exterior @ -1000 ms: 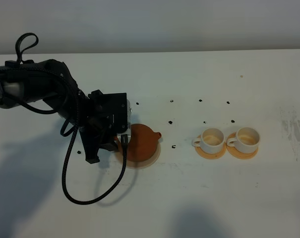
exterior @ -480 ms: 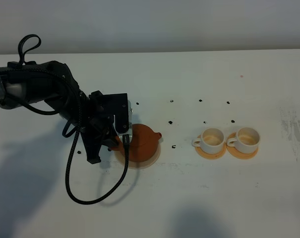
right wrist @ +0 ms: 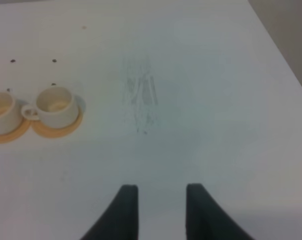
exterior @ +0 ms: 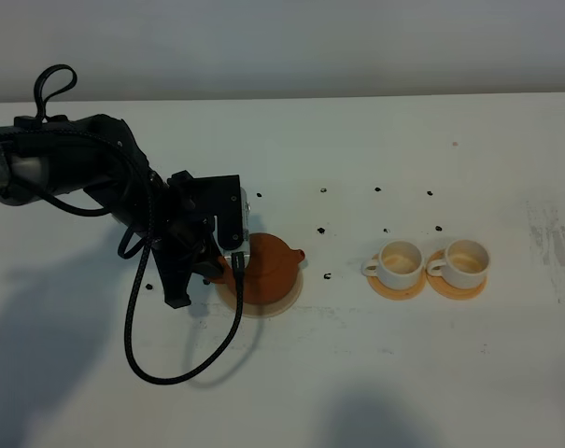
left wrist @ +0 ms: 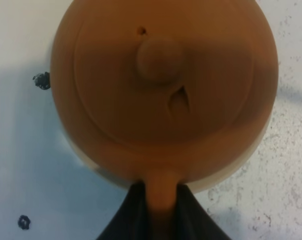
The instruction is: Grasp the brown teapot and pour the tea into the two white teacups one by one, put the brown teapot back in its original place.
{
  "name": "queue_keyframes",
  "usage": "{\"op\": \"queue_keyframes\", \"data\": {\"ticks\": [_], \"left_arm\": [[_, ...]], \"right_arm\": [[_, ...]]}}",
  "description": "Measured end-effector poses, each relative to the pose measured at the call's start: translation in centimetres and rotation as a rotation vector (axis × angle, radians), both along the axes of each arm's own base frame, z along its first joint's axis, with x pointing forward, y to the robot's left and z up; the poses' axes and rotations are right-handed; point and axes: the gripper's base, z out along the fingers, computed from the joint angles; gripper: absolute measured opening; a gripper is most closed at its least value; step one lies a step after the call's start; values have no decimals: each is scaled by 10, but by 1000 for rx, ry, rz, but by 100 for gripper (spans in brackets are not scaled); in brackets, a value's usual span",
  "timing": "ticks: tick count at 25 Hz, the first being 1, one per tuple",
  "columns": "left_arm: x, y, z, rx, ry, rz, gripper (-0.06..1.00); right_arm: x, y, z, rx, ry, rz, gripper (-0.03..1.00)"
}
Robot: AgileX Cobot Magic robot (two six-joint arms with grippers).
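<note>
Readable text: none in any view.
brown teapot [left wrist: 160,90]: bare clay, no mark.
white teacups [exterior: 401,262]: plain.
table [exterior: 375,373]: dark specks [exterior: 324,190] only (not characters).

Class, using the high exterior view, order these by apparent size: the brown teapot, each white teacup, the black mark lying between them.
1. brown teapot.
2. left teacup and right teacup: alike.
3. black mark.

The brown teapot [left wrist: 163,90] looks like smooth, matt clay. The teacup nearer the teapot [exterior: 400,264] and the farther teacup [exterior: 466,264] seem glazed white ceramic. Farthest from the teapot, the matt tabletop [exterior: 553,247] shows grey scuffs.
</note>
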Motion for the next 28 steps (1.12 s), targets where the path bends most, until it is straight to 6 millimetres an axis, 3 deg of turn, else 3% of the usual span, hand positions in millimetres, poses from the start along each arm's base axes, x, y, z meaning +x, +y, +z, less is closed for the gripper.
{"op": "queue_keyframes", "data": {"ticks": [16, 28], "left_arm": [[-3, -1, 25, -34, -52, -11, 8], [7, -12, 61, -81, -152, -30, 8]], "right_arm": [[0, 0, 0, 0, -1, 0, 23], [0, 0, 0, 0, -1, 0, 23]]}}
